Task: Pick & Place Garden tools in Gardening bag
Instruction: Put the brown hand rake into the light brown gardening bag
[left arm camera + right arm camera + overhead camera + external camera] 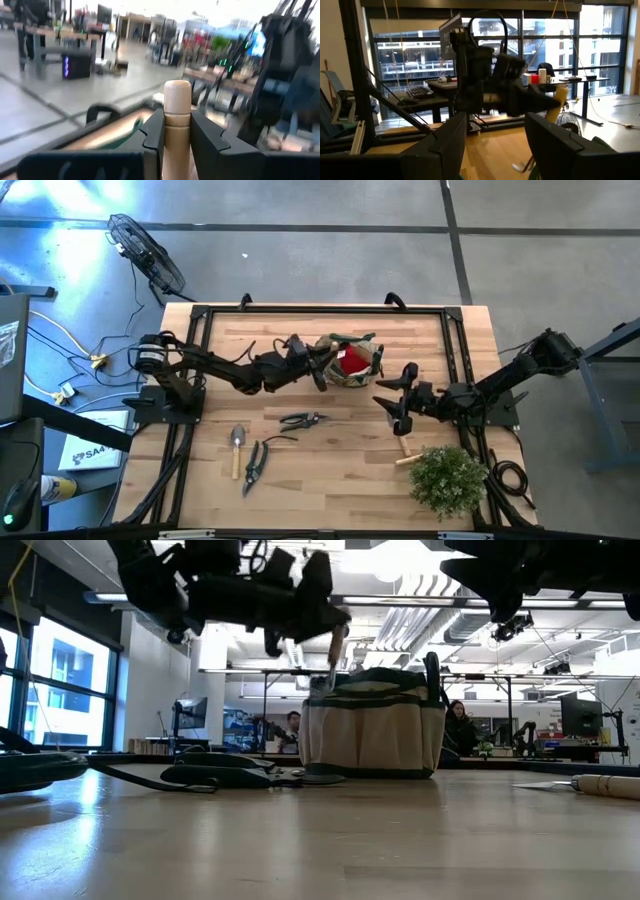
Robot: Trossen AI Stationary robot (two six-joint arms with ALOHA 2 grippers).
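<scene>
Bag (350, 360) sat at table's far-centre, mouth partly blocked by red glove (352, 361) inside and left gripper (318, 372) at its left rim, closed on a trowel (177, 120). Approach from right side was open, w/ right gripper (396, 412) near but clear of it, fingers apart and empty. Mid-table had shears (303, 420) lying in the lane betw. the arms. Front-left held another trowel (237, 448) and a second shears (253, 466) just beside each other; bare wood around them. Front-right corner was taken up by bushy plant (447, 478), w/ a wooden handle (406, 457) poking out beside it.
</scene>
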